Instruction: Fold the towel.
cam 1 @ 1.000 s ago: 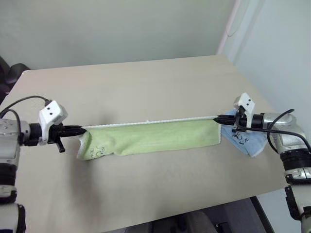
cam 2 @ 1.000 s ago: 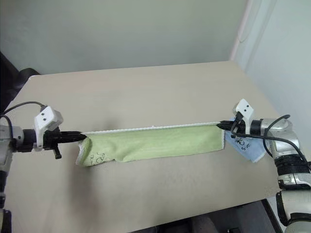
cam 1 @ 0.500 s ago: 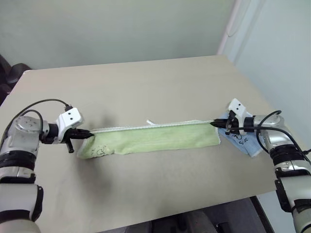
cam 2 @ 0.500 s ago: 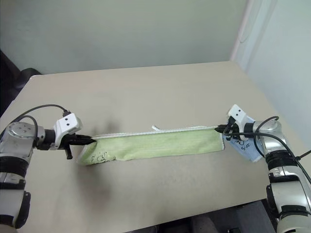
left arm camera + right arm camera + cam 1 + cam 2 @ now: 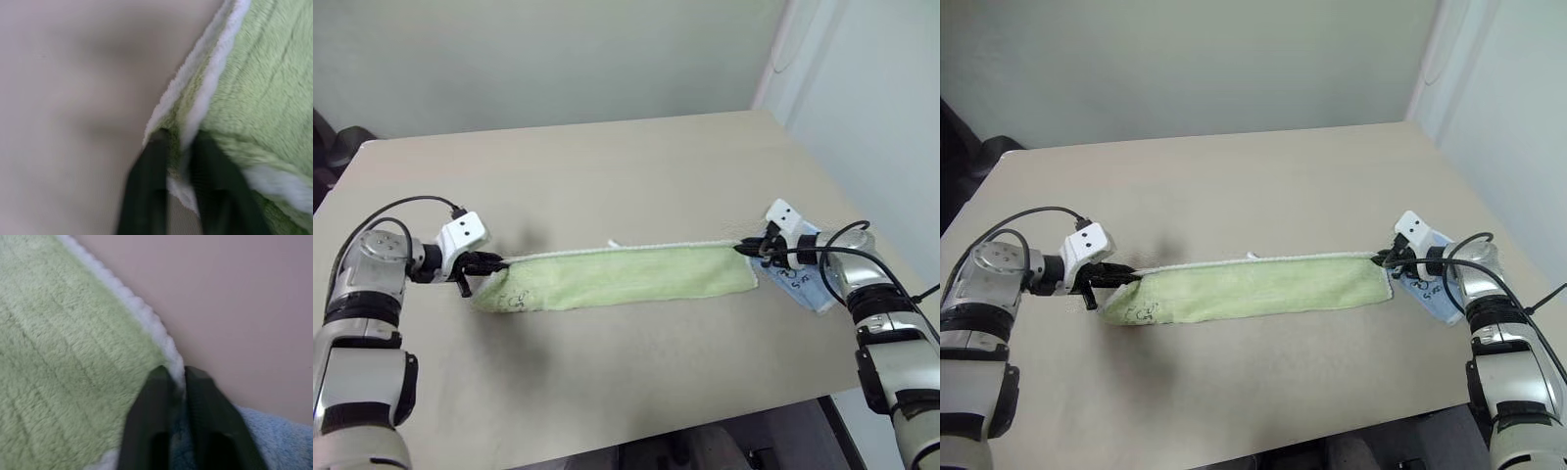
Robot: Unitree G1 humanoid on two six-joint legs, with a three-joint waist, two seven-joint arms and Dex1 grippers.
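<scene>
One green towel (image 5: 622, 277), one blue cloth (image 5: 806, 284), one table (image 5: 607, 176), two grippers.

Soft even light, blurry wrist views

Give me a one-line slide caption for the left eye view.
Both claws, left and right, at opposite ends of the folded green towel lying on the table, blue cloth beside it.

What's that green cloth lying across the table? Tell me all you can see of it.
The towel is a light lime-green, fluffy terry cloth with white stitched edging and a small white loop at its far edge. It lies folded into a long, narrow strip across the beige table. The left gripper and the right gripper each have a corner edge between their fingers. Its right end touches a light blue cloth.
</scene>
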